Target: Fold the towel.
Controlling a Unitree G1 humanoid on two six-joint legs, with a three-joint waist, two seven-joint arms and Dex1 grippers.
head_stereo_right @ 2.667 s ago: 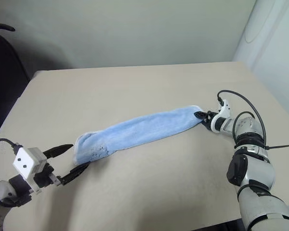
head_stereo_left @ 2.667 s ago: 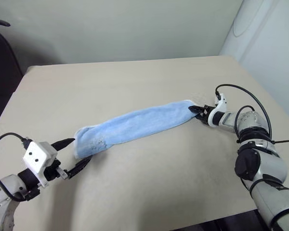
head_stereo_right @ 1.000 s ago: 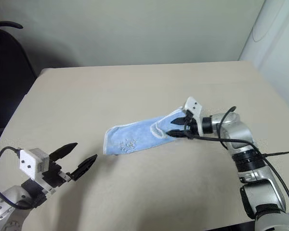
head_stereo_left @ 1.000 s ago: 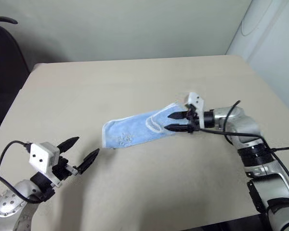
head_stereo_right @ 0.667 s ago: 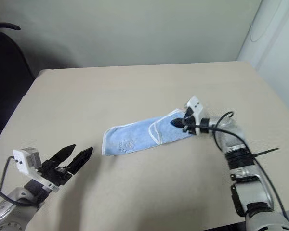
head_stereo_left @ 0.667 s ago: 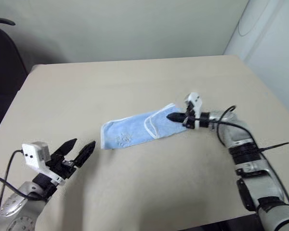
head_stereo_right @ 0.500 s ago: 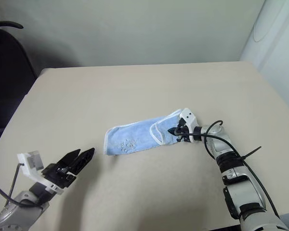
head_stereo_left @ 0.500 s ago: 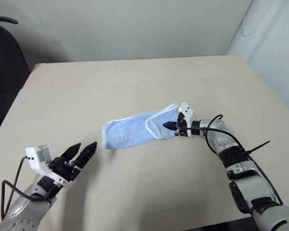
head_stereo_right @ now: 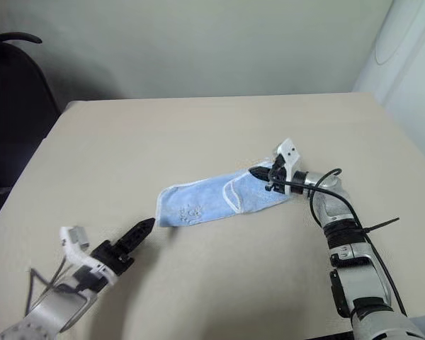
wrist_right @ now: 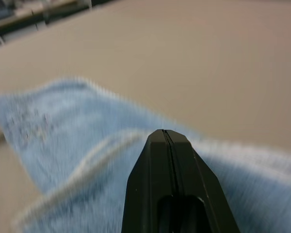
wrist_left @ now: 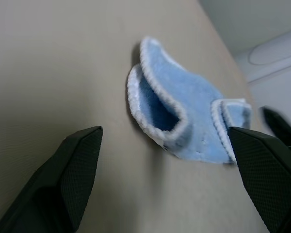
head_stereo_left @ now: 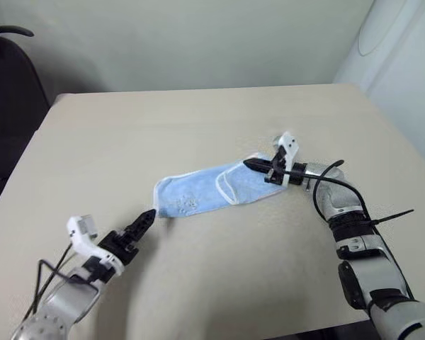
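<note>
Item: the towel (head_stereo_left: 211,193), light blue, doubled over lengthwise on the table (head_stereo_left: 198,127), lying between the two grippers. Right gripper (head_stereo_left: 249,164): fingers pressed together, empty, tip over the folded-back end; left gripper (wrist_left: 160,160): spread wide, empty, just short of the open looped end. Step judged: one fold laid; next calls for the left gripper to close on that near end for another fold.

Left gripper (wrist_left: 160,184) wide open, low; right gripper (head_stereo_left: 249,164) closed, level.
</note>
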